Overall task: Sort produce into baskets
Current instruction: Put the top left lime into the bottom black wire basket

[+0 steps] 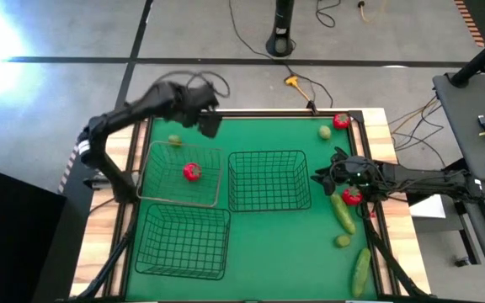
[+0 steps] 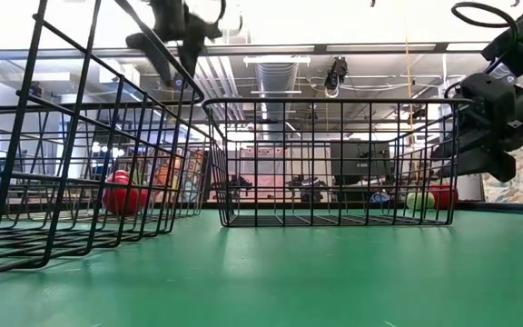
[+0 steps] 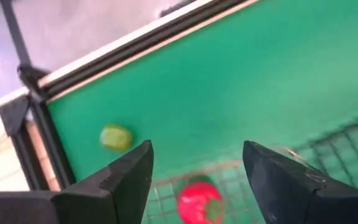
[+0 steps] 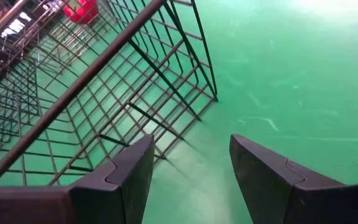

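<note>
From above, three baskets sit on the green worktop [image 1: 259,244]: the pale basket [image 1: 182,175] near the far left corner holds one tomato [image 1: 192,172], the middle basket [image 1: 269,180] stands just beside it, and the near basket [image 1: 183,241] lies toward the near left corner. The left gripper [image 1: 210,124] hangs over the far edge, above the pale basket's far side, with a lime [image 1: 174,140] on the mat just beyond that basket. The right gripper [image 1: 321,178] sits just off the middle basket's right side. Along the right edge lie a tomato [image 1: 352,196], two cucumbers [image 1: 342,212] [image 1: 360,269] and a lime [image 1: 343,241]; another lime [image 1: 324,131] and tomato [image 1: 341,121] rest at the far right corner.

At table height, the right gripper [image 2: 479,127] hovers above the mat beside the middle basket [image 2: 334,163].

The left wrist shows its jaws spread wide and empty over the tomato [image 3: 199,202] and lime [image 3: 115,137].

The right wrist shows jaws wide apart, holding nothing, facing the middle basket's [image 4: 104,93] corner.
</note>
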Tool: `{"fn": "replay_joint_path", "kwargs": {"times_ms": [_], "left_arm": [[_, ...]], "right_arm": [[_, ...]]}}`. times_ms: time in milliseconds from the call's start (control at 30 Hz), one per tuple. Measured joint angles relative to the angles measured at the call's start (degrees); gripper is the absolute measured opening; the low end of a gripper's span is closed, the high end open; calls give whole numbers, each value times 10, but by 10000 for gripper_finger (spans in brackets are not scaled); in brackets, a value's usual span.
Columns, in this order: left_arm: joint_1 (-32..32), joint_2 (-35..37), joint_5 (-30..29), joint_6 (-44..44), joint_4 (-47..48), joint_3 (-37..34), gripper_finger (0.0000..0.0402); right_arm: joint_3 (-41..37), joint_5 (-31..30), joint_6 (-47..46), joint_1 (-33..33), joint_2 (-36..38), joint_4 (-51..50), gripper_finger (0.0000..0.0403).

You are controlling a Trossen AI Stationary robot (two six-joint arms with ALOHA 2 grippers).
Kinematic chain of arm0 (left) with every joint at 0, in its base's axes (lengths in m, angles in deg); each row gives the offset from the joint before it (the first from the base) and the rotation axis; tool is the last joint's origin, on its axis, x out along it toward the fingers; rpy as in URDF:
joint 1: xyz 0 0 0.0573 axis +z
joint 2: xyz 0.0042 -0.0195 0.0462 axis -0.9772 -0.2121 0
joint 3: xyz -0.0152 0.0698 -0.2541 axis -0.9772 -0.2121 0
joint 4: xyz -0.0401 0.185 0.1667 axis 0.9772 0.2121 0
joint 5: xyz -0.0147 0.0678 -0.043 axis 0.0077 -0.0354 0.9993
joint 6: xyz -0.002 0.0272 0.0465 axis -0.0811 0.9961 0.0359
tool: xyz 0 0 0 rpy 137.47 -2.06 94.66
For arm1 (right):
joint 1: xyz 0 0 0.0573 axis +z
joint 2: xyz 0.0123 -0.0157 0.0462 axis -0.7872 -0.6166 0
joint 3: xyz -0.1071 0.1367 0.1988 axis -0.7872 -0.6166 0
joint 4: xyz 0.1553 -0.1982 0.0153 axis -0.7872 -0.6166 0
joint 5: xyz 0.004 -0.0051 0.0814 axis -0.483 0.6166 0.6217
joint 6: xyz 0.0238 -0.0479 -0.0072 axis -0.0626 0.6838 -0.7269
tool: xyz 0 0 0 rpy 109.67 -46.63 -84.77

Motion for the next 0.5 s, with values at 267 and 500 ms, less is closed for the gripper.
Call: {"fn": "replay_joint_path", "kwargs": {"times_ms": [267,500], "left_arm": [[158,-9,65,42,-16,-126,257],[234,-5,68,26,-100,-215,261]], "right_arm": [[-4,-33,32,0,-29,27,203],[-4,-38,55,0,-60,77,203]]}}
